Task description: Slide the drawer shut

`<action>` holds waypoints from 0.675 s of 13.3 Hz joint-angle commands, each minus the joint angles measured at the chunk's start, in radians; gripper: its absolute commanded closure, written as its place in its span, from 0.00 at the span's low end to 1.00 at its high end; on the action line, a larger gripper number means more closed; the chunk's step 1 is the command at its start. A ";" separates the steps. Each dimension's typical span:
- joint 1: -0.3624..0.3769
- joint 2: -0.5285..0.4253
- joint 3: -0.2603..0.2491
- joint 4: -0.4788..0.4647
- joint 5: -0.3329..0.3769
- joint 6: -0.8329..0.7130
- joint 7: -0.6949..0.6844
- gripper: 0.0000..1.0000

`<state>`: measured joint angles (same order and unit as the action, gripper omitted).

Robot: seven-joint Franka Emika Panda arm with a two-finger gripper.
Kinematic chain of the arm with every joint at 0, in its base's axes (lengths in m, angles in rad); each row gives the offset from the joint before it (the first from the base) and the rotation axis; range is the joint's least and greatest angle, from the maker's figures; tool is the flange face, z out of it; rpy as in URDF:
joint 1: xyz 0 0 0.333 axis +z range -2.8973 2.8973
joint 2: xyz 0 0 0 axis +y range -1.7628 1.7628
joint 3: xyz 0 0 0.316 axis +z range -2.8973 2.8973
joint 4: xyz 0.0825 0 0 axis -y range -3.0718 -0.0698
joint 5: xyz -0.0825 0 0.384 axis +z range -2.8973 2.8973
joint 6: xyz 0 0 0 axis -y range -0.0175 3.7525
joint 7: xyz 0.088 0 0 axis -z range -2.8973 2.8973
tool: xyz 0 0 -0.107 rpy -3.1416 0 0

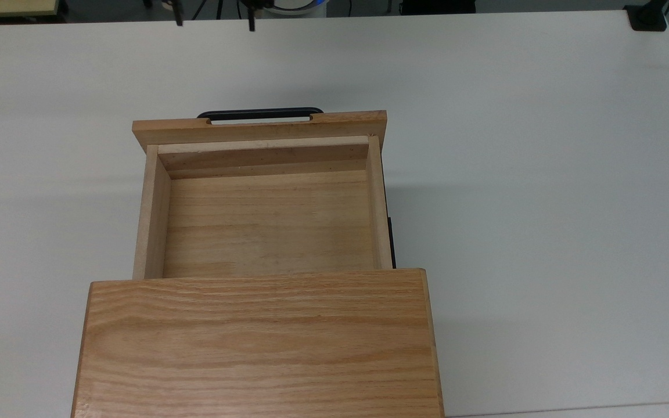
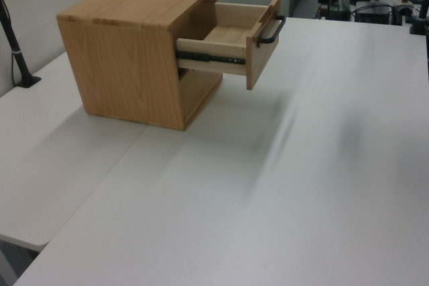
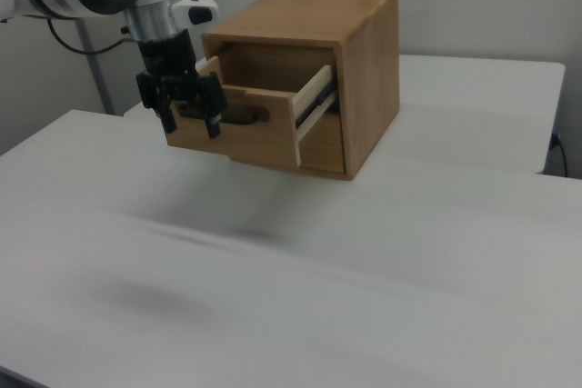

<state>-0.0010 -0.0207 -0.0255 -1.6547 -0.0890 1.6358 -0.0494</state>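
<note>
The drawer (image 1: 265, 223) is a light oak tray pulled far out of the oak cabinet (image 1: 259, 342), and it holds nothing. Its front panel (image 1: 259, 126) carries a thin black bar handle (image 1: 259, 112). In the left view the drawer (image 2: 231, 31) juts toward the left view's right on a metal rail. At the top view's upper edge my gripper (image 1: 214, 22) hangs open, well apart from the handle. In the right view the gripper (image 3: 191, 123) overlaps the drawer front (image 3: 259, 138), with its fingers spread wide and nothing between them.
The cabinet (image 3: 364, 70) stands on a white table (image 1: 543, 203) with wide bare surface ahead of the drawer and to both sides. A black clamp (image 1: 648, 17) sits at the top view's far right corner. A black post (image 2: 15, 41) stands at the left view's left.
</note>
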 commanded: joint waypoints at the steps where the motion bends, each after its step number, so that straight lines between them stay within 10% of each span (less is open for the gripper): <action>1: 0.022 0.050 0.007 0.010 0.047 0.103 0.072 0.44; 4: 0.054 0.135 0.010 0.035 0.069 0.266 0.256 1.00; 9: 0.069 0.185 0.018 0.055 0.069 0.380 0.311 1.00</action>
<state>0.0615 0.1549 -0.0085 -1.6193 -0.0308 1.9559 0.2062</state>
